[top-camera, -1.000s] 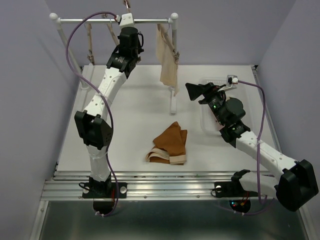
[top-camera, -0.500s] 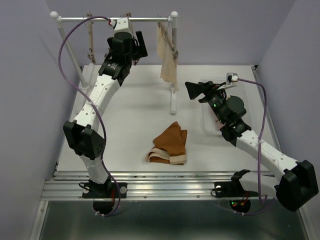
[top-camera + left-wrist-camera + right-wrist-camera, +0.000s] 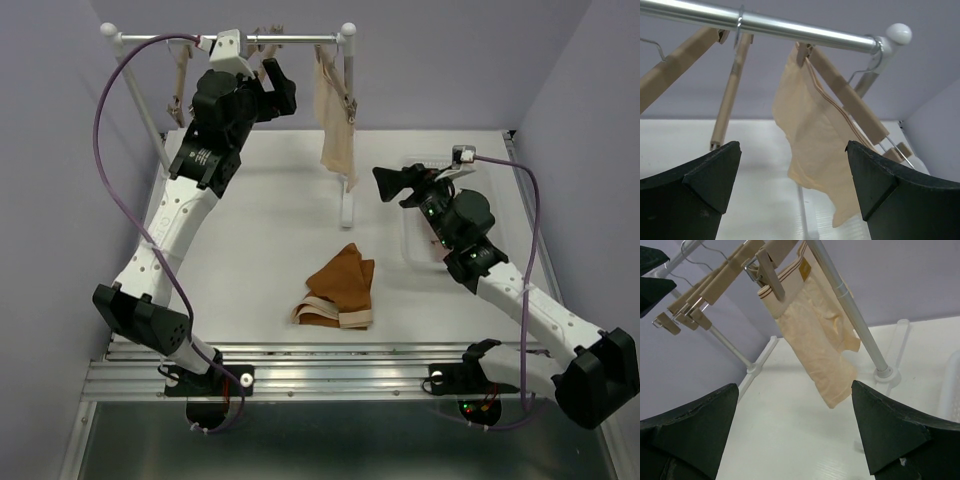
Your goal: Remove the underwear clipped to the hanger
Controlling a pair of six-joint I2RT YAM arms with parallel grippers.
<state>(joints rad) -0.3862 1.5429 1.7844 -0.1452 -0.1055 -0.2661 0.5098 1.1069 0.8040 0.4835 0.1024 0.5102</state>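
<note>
A cream underwear (image 3: 335, 125) hangs from a wooden clip hanger (image 3: 850, 102) at the right end of the rack's rail (image 3: 300, 40). The same underwear (image 3: 817, 145) shows close in the left wrist view, and one clip (image 3: 769, 279) grips its waistband (image 3: 790, 275). My left gripper (image 3: 274, 88) is up by the rail, left of that garment, open and empty. My right gripper (image 3: 392, 182) hovers open and empty to the garment's right, above the table. A rust-brown underwear (image 3: 338, 290) lies crumpled on the table (image 3: 250, 230).
Empty wooden hangers (image 3: 675, 65) hang on the rail's left part, also seen as hangers (image 3: 700, 300) in the right wrist view. The rack's white post (image 3: 346, 200) and foot stand mid-table. A clear tray (image 3: 412, 240) sits under my right arm.
My left arm has swung left and up along the rail, and its gripper now stands open. The right arm has barely moved.
</note>
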